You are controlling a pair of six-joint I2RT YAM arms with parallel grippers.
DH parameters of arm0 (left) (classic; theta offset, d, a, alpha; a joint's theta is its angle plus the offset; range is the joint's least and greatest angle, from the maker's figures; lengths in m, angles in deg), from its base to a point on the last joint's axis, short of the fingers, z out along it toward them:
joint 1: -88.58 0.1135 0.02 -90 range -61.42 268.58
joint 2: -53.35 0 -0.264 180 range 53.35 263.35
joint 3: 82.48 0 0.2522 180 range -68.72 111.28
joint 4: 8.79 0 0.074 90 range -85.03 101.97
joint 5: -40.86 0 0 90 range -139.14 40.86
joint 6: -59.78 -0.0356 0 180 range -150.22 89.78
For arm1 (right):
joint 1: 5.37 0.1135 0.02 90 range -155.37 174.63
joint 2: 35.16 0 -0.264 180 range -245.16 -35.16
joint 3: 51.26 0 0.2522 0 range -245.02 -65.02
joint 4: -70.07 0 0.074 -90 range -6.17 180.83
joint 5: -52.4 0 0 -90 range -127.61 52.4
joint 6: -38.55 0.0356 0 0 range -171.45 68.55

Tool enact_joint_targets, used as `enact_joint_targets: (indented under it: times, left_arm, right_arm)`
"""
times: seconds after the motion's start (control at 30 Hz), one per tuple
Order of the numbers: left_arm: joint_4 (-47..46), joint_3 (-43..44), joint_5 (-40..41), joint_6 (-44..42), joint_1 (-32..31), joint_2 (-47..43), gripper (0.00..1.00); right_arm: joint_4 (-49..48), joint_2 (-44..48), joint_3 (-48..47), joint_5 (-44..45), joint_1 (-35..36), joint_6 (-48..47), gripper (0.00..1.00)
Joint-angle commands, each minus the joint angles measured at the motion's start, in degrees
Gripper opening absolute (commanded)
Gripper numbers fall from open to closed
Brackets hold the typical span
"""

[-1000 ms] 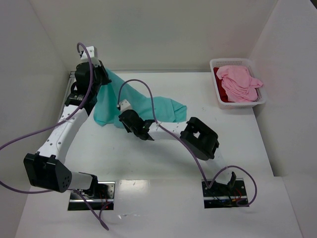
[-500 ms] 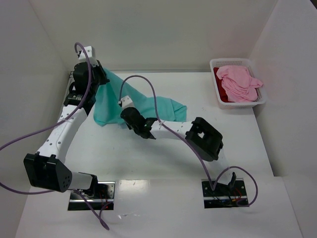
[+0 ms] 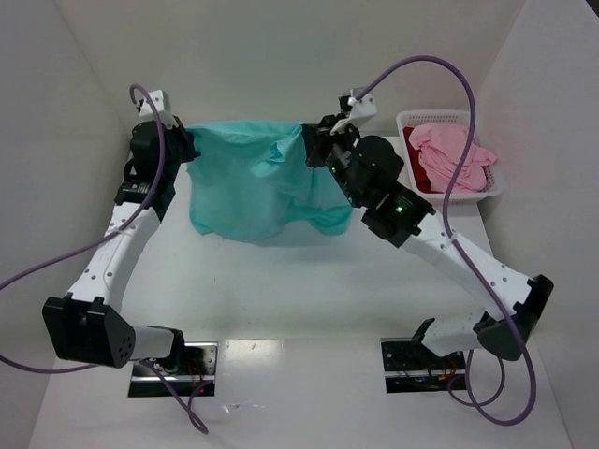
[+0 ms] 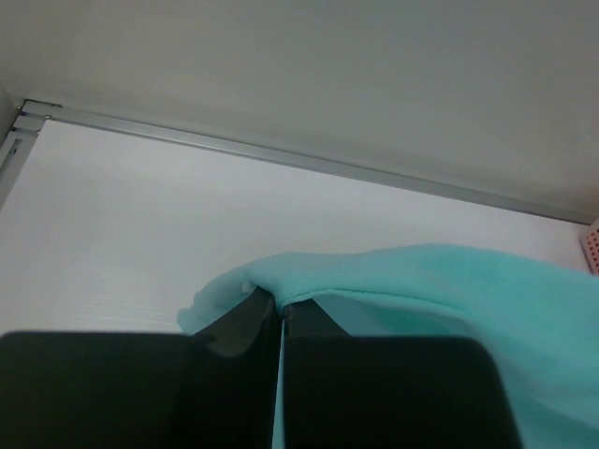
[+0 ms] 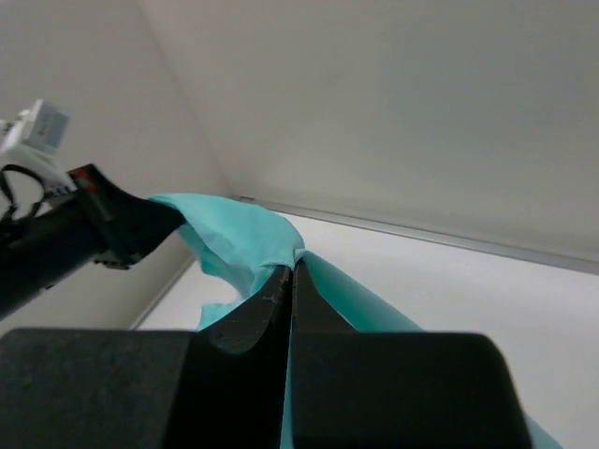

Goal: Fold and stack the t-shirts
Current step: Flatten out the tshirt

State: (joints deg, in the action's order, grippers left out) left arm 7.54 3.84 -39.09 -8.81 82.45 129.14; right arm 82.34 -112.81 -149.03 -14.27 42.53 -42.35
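The left gripper is pinched tight shut on one top corner of the teal t-shirt. In the left wrist view, the cloth comes right out from between its fingertips. The right gripper is pinched shut too, and it holds the other top corner. The shirt hangs between the two grippers like washing on a line. Its bottom edge looks like it reaches the table below them, but I cannot be sure.

To do this step well, both grippers should hold on tight and stay at the same height. The cloth is a bit bunched up just beside the right gripper. A slow, gentle pull apart should make the top edge straight. Too hard a pull could tug a corner free. Then the shirt can be laid down flat and smooth, ready to fold.

Off to the right of the right gripper is the white basket. The pink t-shirt is in it, on top of the dark red t-shirt.
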Motion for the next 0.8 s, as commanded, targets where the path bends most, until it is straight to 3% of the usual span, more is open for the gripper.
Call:
enact_joint_targets:
  times: [0.0, 0.33, 0.63, 0.77]
  left_arm:
    - [-2.57, -0.48, -1.17, 1.18, 0.24, -3.62, 0.00]
    - [-0.72, -2.15, 0.86, 0.12, 0.24, -4.51, 0.00]
    - [-0.72, -3.38, 2.69, -0.40, 0.24, 1.98, 0.00]
    - [-0.72, -3.38, 2.70, -0.40, 0.77, 4.19, 0.00]
  right_arm:
    - [1.06, 1.52, 1.20, -4.35, 0.79, 2.05, 0.00]
    - [2.64, 1.36, 12.44, -4.78, -6.14, 9.00, 0.00]
    - [-2.63, -13.31, 16.07, -8.03, -9.93, 10.14, 0.00]
    - [-4.30, -19.37, 15.54, -9.26, -9.93, 10.14, 0.07]
